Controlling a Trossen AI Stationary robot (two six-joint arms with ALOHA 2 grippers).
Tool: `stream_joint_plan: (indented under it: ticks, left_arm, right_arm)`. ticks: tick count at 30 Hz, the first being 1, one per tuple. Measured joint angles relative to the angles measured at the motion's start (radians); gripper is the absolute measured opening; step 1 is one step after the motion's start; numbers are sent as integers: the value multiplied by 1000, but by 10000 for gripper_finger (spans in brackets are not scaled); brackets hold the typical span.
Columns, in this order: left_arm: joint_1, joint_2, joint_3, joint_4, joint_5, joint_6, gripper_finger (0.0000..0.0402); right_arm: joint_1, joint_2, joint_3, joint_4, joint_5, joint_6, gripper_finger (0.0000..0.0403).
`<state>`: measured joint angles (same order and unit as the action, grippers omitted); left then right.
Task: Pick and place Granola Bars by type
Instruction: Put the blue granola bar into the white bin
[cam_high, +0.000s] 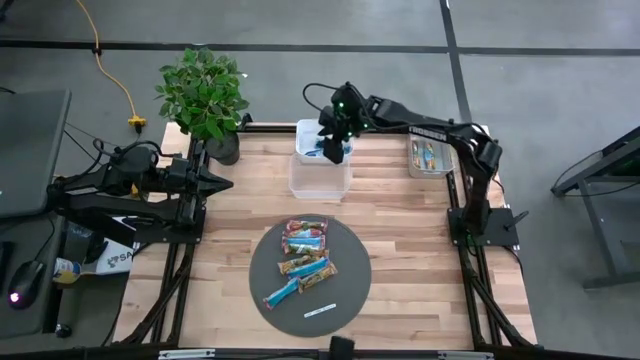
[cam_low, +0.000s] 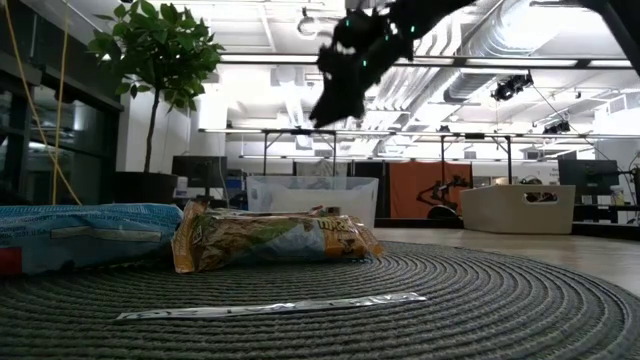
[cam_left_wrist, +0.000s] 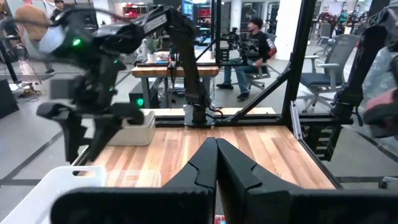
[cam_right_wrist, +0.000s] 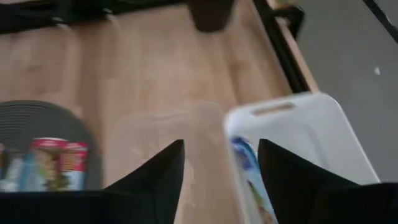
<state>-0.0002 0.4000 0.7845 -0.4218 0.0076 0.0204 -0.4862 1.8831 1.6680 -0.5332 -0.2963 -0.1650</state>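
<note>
- Nearest the low camera lies a thin silvery strip (cam_low: 270, 306) on the round grey mat (cam_low: 500, 310); just behind it on the mat sit a tan-and-green bar (cam_low: 270, 240) and, beside that, a blue-wrapped bar (cam_low: 85, 235).
- From above, the mat (cam_high: 350, 300) lies on the wooden table (cam_high: 410, 230) and carries the remaining Granola Bars (cam_high: 305, 257) in a loose cluster; a red-and-pink one (cam_high: 306, 226) lies at the edge of the mat closest to the bins, tan-and-green and blue ones lie nearer the mat's middle, and the white strip (cam_high: 320, 311) lies apart from them at the mat's opposite side.
- Beyond the mat, at the table's far edge, stands a white bin (cam_high: 312, 140) with a blue bar (cam_high: 313, 153) inside it; a clear bin (cam_high: 320, 176) touches it on the side toward the mat.
- Right gripper (cam_high: 335, 148) hangs over the white bin, well away from the mat; its fingers stand apart with nothing between them (its own camera shows the blue bar (cam_right_wrist: 247, 167) lying in the bin below the gap).
- Off to one side of the white bin, at the table's right edge, another small bin (cam_high: 430, 158) holds more bars.
- Left gripper (cam_high: 222, 183) waits at the table's left edge, level with the clear bin, beside the potted plant (cam_high: 205, 95); its fingers (cam_left_wrist: 245, 177) are pressed together, empty.
- People show in the room beyond the table, one seated at a desk (cam_left_wrist: 252, 43).
</note>
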Motion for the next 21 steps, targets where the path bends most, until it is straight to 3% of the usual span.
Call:
stream_joint_plan:
  ticks: [5, 12, 16, 21]
  left_arm:
    - [0, 0, 0, 0, 0, 0, 1]
    - [0, 0, 0, 0, 0, 0, 1]
    - [0, 0, 0, 0, 0, 0, 1]
    - [0, 0, 0, 0, 0, 0, 1]
  right_arm:
    - [96, -61, 0, 0, 1, 0, 211]
    - [282, -112, 0, -1, 40, 6, 209]
    - [408, -112, 0, -11, 104, 5, 209]
    - [553, -105, -31, 5, 282, -29, 209]
